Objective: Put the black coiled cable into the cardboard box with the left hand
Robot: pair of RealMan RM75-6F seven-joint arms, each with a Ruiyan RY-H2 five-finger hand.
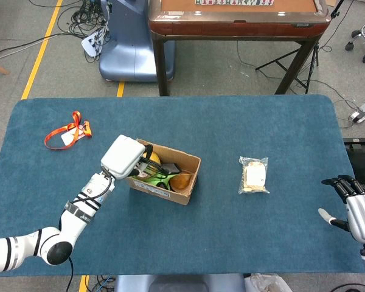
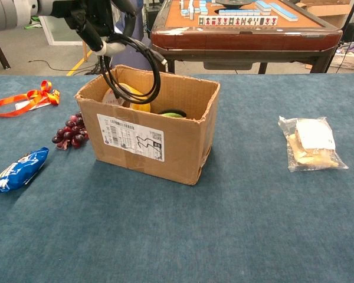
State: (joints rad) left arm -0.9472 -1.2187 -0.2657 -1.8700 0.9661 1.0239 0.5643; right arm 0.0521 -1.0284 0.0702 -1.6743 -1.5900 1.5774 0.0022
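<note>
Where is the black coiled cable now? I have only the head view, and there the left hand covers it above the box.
Observer: In the chest view the black coiled cable hangs from the left hand as an open loop. Its lowest part dips below the back rim of the cardboard box, in front of the yellow tape roll.
Operator: Is something lying on the table under my left arm?
Observer: Yes, a bunch of dark grapes lies left of the box, apart from it.
Operator: Is anything more there?
Observer: A blue snack packet lies left of the grapes, nearer the front edge.
</note>
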